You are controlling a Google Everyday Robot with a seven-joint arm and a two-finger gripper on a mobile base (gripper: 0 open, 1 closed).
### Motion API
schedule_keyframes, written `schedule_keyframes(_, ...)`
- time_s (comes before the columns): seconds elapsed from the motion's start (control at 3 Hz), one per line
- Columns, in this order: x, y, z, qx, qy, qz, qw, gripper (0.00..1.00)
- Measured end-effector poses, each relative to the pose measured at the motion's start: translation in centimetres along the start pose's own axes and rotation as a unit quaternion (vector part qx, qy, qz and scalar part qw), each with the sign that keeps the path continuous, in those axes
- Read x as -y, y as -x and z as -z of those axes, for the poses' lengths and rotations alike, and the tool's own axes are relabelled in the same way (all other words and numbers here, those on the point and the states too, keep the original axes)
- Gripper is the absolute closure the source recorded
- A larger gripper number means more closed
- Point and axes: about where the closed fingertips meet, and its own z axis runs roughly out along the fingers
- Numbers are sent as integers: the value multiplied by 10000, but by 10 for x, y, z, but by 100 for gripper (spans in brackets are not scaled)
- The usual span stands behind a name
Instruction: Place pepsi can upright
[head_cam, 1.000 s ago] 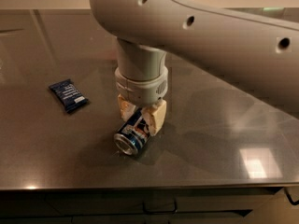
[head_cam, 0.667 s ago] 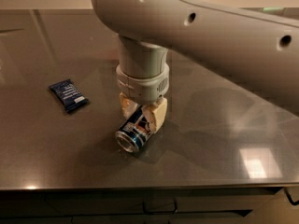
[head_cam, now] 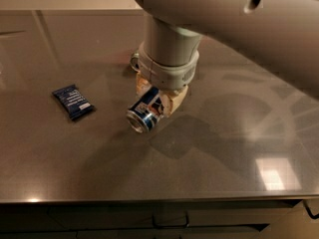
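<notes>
Grey metal counter (head_cam: pixel 239 148) holds a dark-blue packet (head_cam: pixel 74 102). Low over it, the gripper (head_cam: pixel 156 97) clamps the tilted pepsi can (head_cam: pixel 147 112). Released off-vertical, the can could topple and roll.

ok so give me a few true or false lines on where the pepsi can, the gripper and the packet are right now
1. The pepsi can stands upright on the table. False: it is tipped over, with one silver end towards the camera.
2. The gripper is at the can, shut on it, with a finger on either side. True.
3. The dark-blue packet touches the can. False: it lies apart from the can, to its left in the picture.
4. The packet lies flat on the table. True.
</notes>
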Motion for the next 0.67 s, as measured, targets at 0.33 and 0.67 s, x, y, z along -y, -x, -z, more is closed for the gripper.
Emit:
schedule_keyframes(0.33, 18, -21, 15, -340, -828, 29, 9960, 100)
schedule_keyframes(0.67, 23, -34, 20, -661, -1433, 262, 9871, 100)
